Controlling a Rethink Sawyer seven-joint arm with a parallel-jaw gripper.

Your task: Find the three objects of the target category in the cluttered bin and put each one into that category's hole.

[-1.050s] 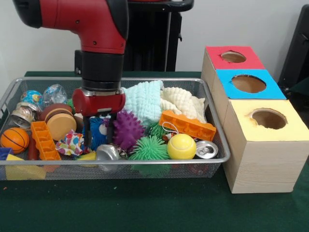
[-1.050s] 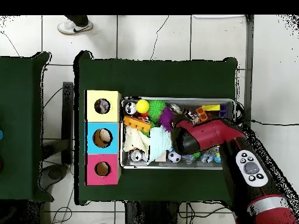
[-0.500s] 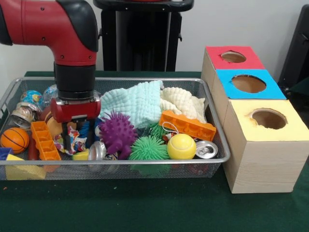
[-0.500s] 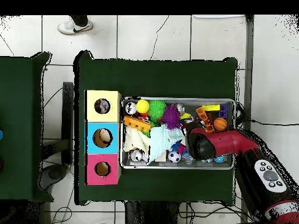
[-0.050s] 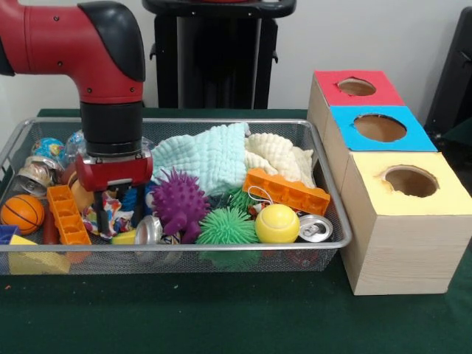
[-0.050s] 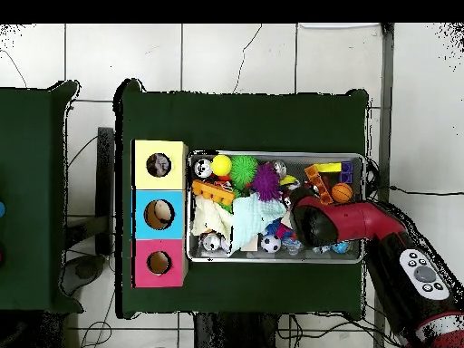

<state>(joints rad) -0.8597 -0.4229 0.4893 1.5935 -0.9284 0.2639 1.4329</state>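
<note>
My gripper (image 5: 119, 218) reaches down into the left half of the wire mesh bin (image 5: 221, 251). It is open, and its two dark fingers (image 5: 140, 210) straddle a multicoloured patterned ball (image 5: 112, 209). Just right of it lie a purple spiky ball (image 5: 181, 203), a green spiky ball (image 5: 227, 227), a yellow tennis ball (image 5: 277, 223) and a crushed can (image 5: 316, 227). A silver can (image 5: 151, 230) lies by the right finger. In the overhead view the arm (image 6: 319, 223) hides the gripper. Three boxes stand to the right, with a red hole (image 5: 356, 87), a blue hole (image 5: 380, 127) and a yellow hole (image 5: 410, 181).
An orange brick (image 5: 286, 190), a pale blue cloth (image 5: 206, 158) and a cream cloth (image 5: 280, 155) fill the bin's right side. A basketball (image 5: 21, 212), an orange block (image 5: 66, 214) and a yellow block (image 5: 33, 262) crowd the left. Cables show on the floor.
The arm has swung left in the front view, from beside the purple spiky ball to the patterned ball, then settled slightly. The purple ball now stands uncovered.
</note>
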